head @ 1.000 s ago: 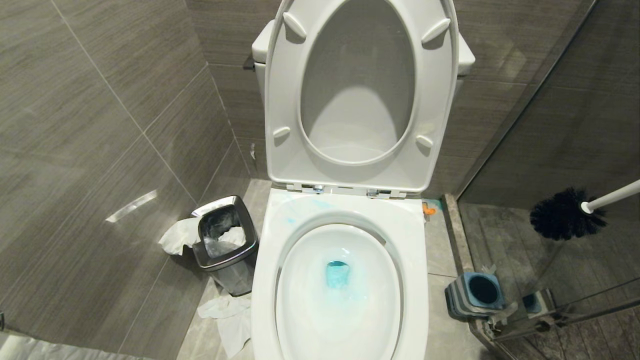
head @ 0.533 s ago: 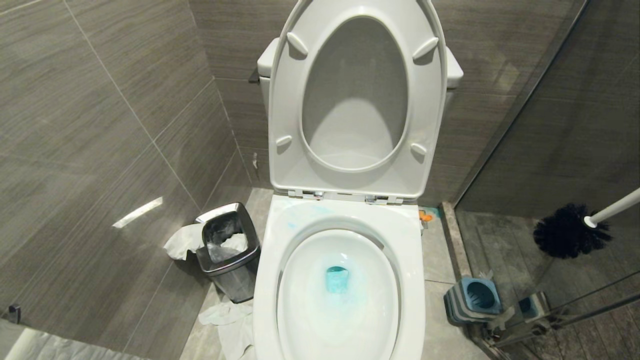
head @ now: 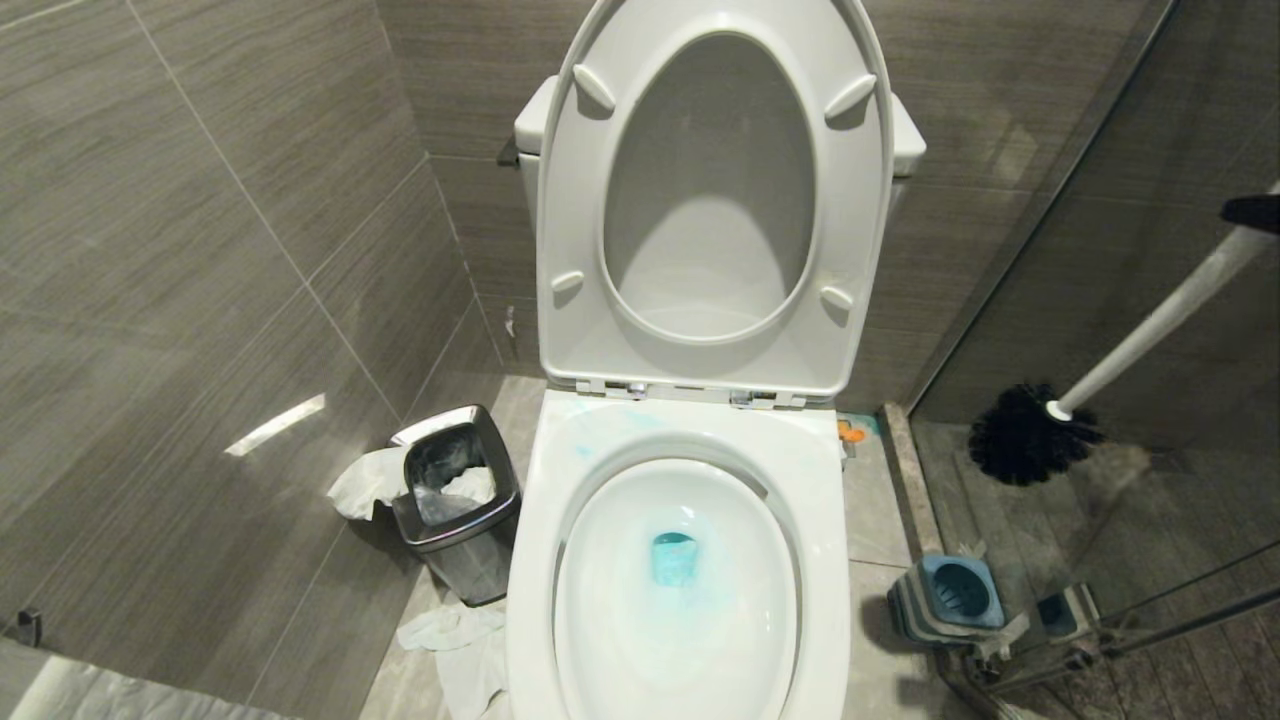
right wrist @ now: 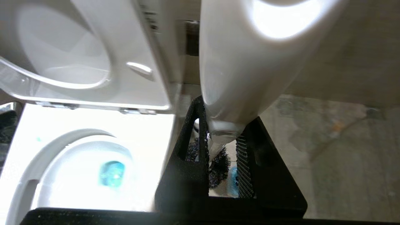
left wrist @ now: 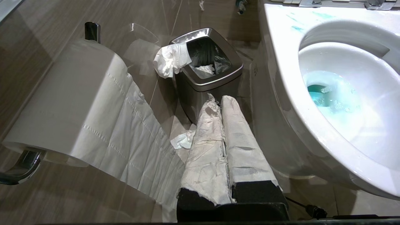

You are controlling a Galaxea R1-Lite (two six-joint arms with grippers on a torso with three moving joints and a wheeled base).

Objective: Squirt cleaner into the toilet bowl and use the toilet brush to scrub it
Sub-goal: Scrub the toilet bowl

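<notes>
Right claw pinching toilet brush handle, upper end cut off, bristles seemingly beside toilet bowl.

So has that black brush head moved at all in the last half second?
Yes. The toilet brush head has swung left and slightly up, toward the toilet bowl, and now hangs nearly above the blue brush holder, which has stayed put. The right hand grips its handle.

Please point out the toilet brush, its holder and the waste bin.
toilet brush point(head: 1020, 447): head view, on the black bristle head.
brush holder point(head: 945, 600): head view, on its blue top.
waste bin point(head: 470, 562): head view, on its steel side.
</notes>
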